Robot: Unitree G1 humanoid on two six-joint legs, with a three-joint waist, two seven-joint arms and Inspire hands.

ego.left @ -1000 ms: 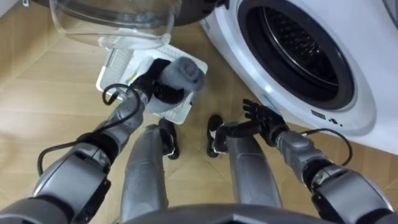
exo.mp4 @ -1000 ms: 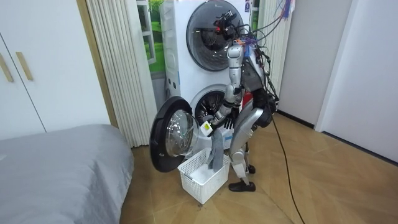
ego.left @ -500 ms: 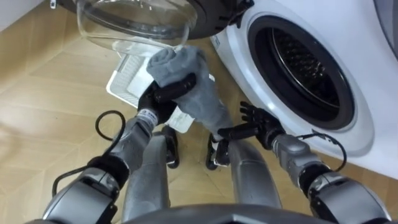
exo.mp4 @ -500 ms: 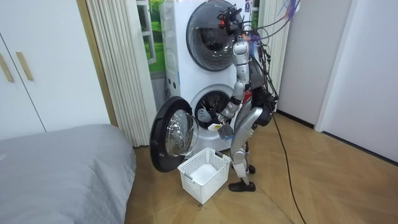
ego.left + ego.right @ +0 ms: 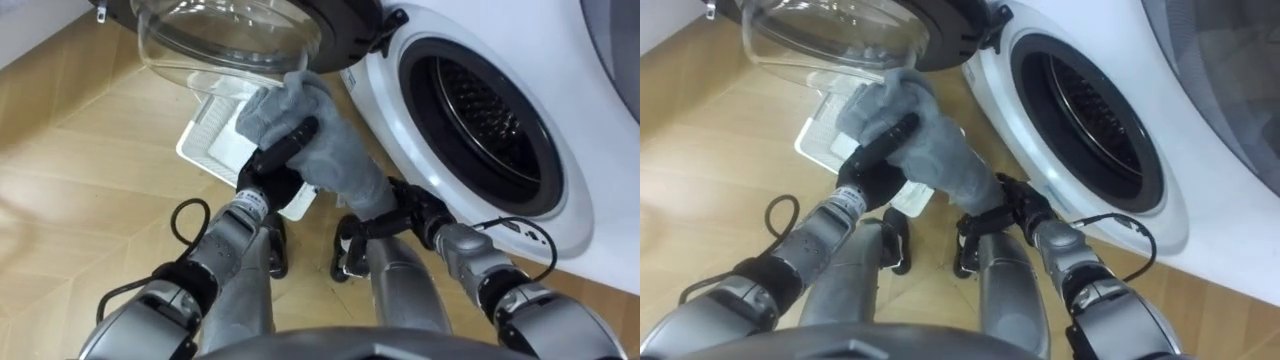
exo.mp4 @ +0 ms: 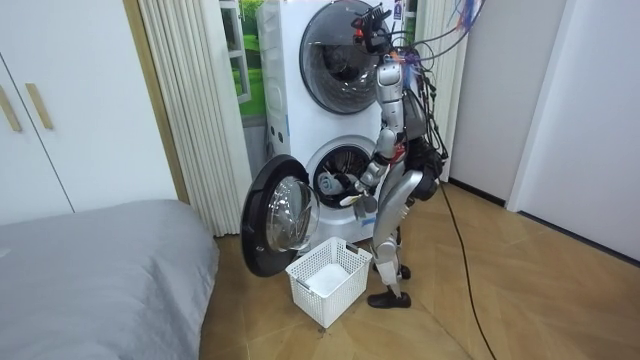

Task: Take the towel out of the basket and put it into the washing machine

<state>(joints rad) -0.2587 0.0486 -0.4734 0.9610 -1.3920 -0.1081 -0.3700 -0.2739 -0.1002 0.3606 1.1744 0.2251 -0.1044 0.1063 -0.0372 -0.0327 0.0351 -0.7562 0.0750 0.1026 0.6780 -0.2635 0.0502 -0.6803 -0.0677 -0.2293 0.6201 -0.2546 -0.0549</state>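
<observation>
Above basket [image 5: 205,148], towel [image 5: 335,162] slanting down toward washer [image 5: 585,200]

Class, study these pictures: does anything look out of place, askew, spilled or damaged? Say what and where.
Nothing stands out. The left hand grips the grey towel, which hangs before the open washing machine, its lower end at the right hand. The white basket sits upright on the floor; nothing is spilled.

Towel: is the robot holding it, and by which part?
Yes: the left hand grips the towel by its bunched upper end; its lower end reaches the right hand, hold unclear.
</observation>
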